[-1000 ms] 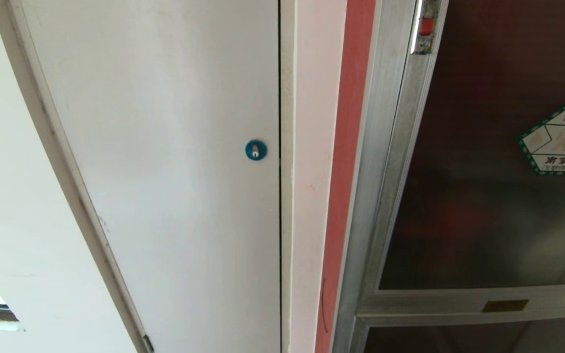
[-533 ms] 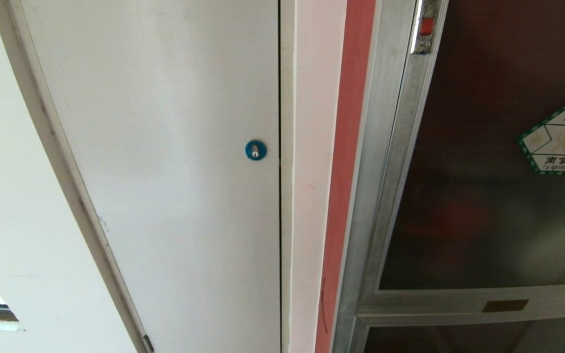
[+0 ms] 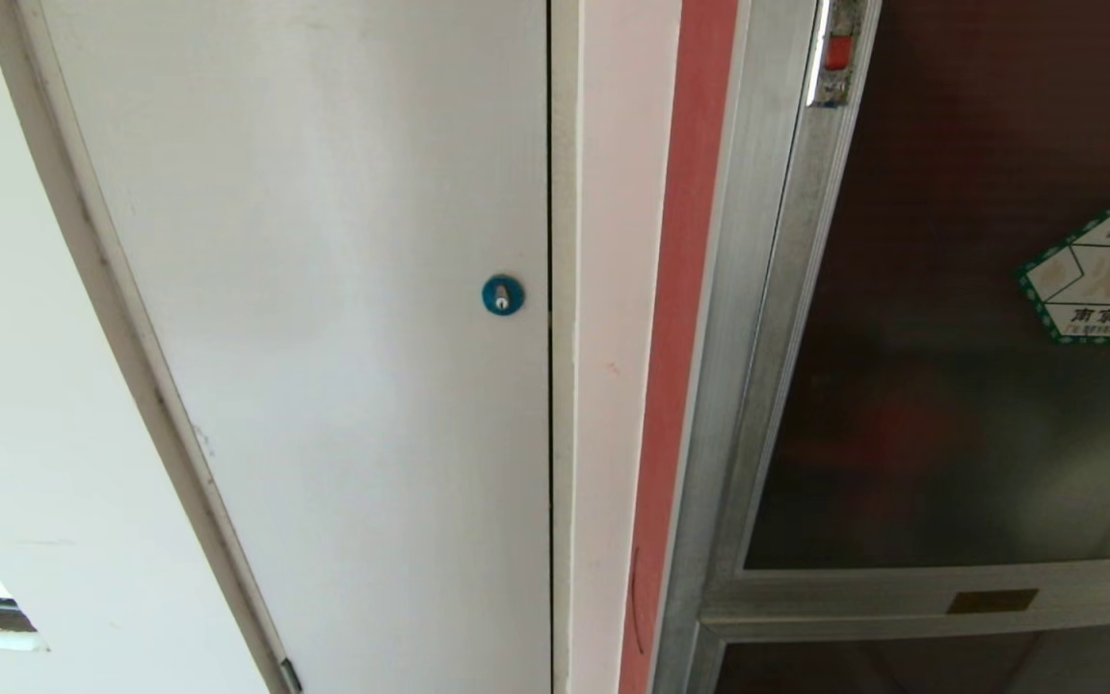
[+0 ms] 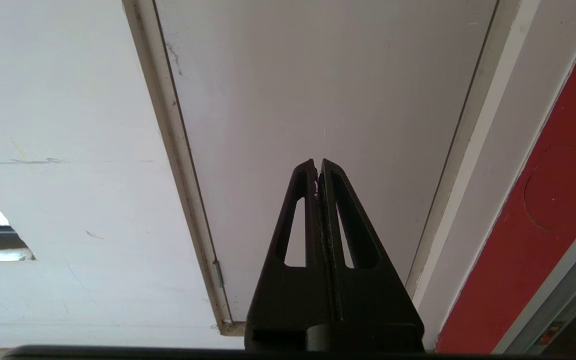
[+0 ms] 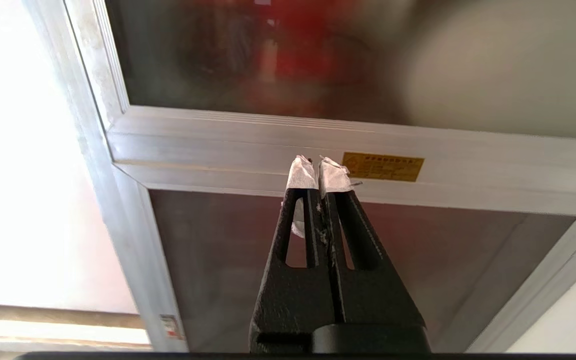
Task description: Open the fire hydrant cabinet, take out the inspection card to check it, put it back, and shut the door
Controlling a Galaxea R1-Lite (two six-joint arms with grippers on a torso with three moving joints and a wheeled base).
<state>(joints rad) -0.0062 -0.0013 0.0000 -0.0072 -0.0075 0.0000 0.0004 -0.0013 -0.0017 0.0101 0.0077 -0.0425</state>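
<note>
Fingers pressed together, empty, on my right gripper (image 5: pixel 316 172) facing the closed door (image 3: pixel 979 414) of the fire hydrant cabinet (image 3: pixel 757 318); left gripper (image 4: pixel 317 167) likewise. I'd spread them, then hook the latch (image 3: pixel 836 53).

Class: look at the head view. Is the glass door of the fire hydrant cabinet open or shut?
Shut. The door lies flush inside the fire hydrant cabinet frame, with no gap along its edge; the red interior shows only dimly through the tinted glass.
</note>
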